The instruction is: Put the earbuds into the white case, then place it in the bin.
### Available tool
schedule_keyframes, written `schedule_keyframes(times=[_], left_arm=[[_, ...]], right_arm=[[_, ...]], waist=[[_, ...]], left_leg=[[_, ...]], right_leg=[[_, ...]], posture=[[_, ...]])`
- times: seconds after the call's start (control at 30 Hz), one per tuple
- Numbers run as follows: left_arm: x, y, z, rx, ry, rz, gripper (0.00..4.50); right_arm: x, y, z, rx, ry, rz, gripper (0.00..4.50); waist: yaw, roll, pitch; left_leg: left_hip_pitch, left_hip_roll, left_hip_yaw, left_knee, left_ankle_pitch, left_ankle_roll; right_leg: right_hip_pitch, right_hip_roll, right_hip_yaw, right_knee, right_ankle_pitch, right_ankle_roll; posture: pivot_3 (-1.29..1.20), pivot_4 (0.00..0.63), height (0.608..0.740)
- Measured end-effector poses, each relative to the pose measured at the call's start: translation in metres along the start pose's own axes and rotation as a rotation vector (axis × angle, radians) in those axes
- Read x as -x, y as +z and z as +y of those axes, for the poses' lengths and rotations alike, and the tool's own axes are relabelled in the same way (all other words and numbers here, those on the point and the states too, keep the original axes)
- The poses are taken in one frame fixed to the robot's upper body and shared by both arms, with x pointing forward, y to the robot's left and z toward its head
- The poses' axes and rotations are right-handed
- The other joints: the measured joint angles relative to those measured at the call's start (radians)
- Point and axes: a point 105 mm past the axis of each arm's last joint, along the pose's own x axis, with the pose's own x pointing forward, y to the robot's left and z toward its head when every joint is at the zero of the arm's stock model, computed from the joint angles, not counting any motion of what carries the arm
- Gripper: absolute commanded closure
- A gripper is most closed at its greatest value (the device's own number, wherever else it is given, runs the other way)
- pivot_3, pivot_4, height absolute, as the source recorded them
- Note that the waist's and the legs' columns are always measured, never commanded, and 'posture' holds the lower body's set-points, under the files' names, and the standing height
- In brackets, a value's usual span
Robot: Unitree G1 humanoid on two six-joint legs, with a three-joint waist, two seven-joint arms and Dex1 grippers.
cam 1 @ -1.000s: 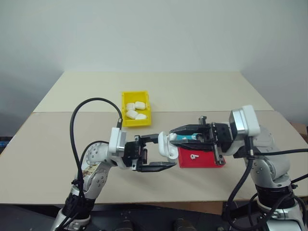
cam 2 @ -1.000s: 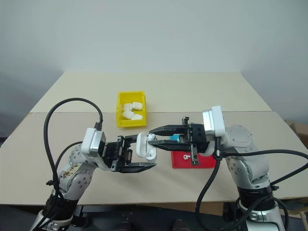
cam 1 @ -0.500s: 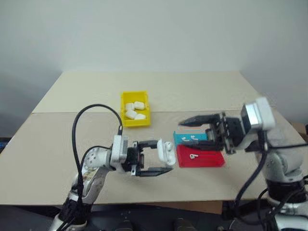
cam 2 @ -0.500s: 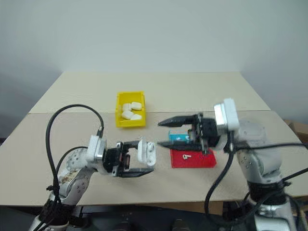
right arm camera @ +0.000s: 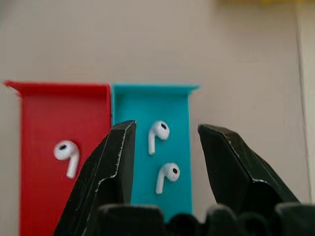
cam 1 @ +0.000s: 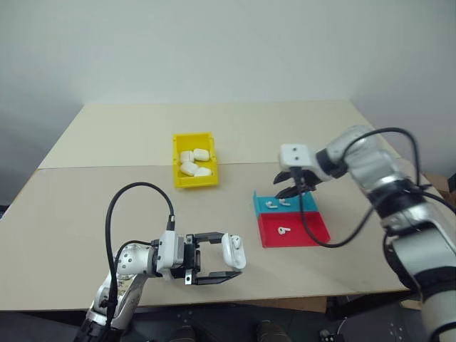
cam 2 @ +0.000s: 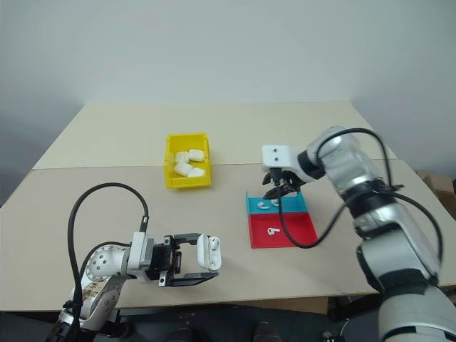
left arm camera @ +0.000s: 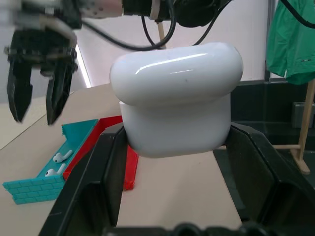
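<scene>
The step in hand is judged to be picking an earbud from the tray's blue half: the right gripper [right arm camera: 165, 142] should be lowered straight, one earbud centred between the fingers, stem gripped lightly so it is not flicked away. Its jaws are parted about halfway, nothing held, poised just above the two earbuds [right arm camera: 163, 155] on the blue half of the tray [cam 1: 311, 203]; a third earbud [cam 1: 284, 230] lies on the red half. The white case [left arm camera: 177, 98], lid open, is clamped in the left gripper [cam 1: 224, 266] near the table's front edge. The yellow bin [cam 1: 178, 179], already holding white cases, sits mid-table, well apart.
</scene>
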Motion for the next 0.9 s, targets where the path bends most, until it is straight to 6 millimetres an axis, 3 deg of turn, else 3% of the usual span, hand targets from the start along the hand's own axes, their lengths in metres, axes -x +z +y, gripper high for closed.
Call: schedule_keyframes(times=[0.23, 0.37, 0.9], left_arm=[[-0.001, -0.002, -0.002, 0.006, 0.038, 0.012, 1.72], [-0.003, 0.001, -0.002, -0.009, 0.048, 0.01, 1.72], [-0.003, -0.001, -0.001, -0.011, 0.062, 0.022, 1.72]], right_arm=[[-0.012, -0.02, -0.014, -0.021, 0.001, 0.194, 2.04], [-0.021, -0.033, -0.011, -0.033, 0.014, 0.263, 2.04], [-0.03, -0.041, -0.008, -0.032, 0.022, 0.303, 2.04]], waist=[[0.005, 0.001, 0.001], [0.002, 0.002, 0.001], [-0.001, 0.002, 0.001]], left_leg=[[0.001, 0.0, 0.0, 0.0, 0.0, 0.0], [0.002, 0.0, 0.0, 0.0, 0.0, 0.0], [0.002, 0.0, 0.0, 0.0, 0.0, 0.0]], right_leg=[[0.001, 0.0, 0.0, 0.001, 0.0, 0.0], [0.001, 0.0, 0.0, 0.002, 0.0, 0.0], [0.001, 0.0, 0.0, 0.003, 0.0, 0.0]], posture=[[0.0, 0.15, 0.74], [0.0, 0.15, 0.74], [0.0, 0.15, 0.74]])
